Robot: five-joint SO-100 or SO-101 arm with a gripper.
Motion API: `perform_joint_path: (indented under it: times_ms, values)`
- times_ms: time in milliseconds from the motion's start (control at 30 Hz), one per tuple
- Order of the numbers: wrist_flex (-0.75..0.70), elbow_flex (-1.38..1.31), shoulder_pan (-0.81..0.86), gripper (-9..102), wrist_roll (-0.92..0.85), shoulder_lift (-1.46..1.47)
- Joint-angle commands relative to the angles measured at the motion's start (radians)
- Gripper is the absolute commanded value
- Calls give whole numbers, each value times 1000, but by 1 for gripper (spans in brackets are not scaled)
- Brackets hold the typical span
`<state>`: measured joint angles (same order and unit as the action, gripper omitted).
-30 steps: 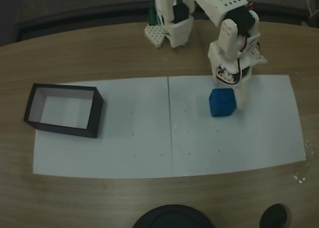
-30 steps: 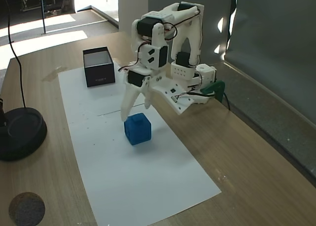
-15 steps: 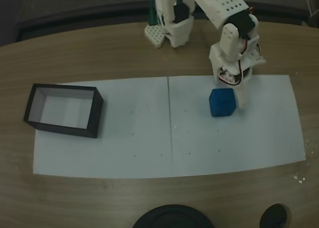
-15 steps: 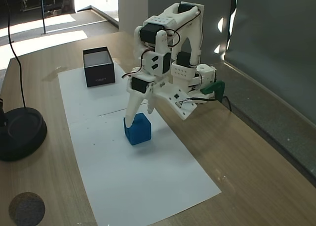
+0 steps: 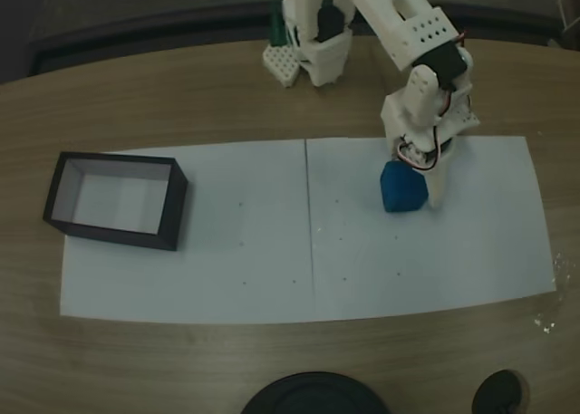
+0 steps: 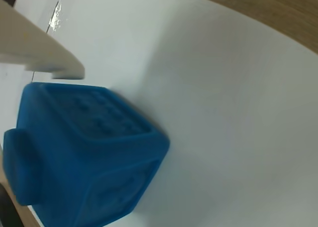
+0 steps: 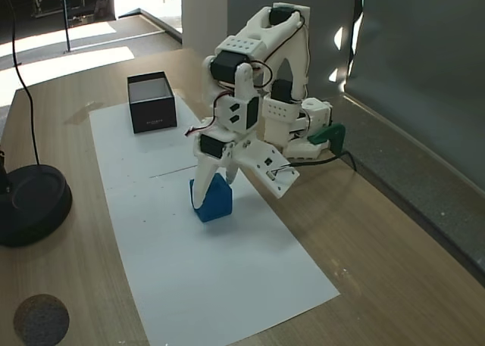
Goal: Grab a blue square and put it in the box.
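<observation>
Looking down through a fixed view, I see the small bright-blue cube with rounded edges [image 5: 402, 188] sitting on the white paper sheet [image 5: 272, 251] that covers the middle of the brown wooden table [image 5: 181, 97]; it lies on the sheet's right half, toward two o'clock from the sheet's centre; the white two-finger gripper [image 5: 419, 186] of my arm is lowered onto it from twelve o'clock, one white finger running down the cube's three o'clock side and touching the paper just beside it; the other finger is hidden behind the wrist there. In another fixed view the gripper [image 7: 213, 196] straddles the blue cube [image 7: 214, 202]; one finger stands against the cube's nine o'clock face and the second comes down on the far side; the jaws are spread wider than the cube, and they are not pressing on it yet; the cube rests flat on the paper. From the wrist view, the cube [image 6: 84, 157] sits at seven o'clock, its top face showing a grid of shallow dimples, with a pale finger [image 6: 35, 50] reaching in from ten o'clock just above its top edge. The shallow black-walled rectangular tray with the pale inside [image 5: 172, 216] stands well apart at the sheet's nine o'clock end, upright and open.
</observation>
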<state>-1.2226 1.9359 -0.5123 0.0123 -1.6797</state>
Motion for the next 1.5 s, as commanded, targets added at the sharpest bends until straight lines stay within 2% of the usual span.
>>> perform_joint_path:
  times_ms: [0, 467, 867, 1100, 1467]
  values:
    - [6, -18, 0, 37, 3, -3]
    - [43, -9, 3, 36, 3, 9]
    - [43, -9, 3, 14, 5, 9]
    - [43, -9, 3, 10, 3, 9]
    - [40, -25, 5, 10, -2, -8]
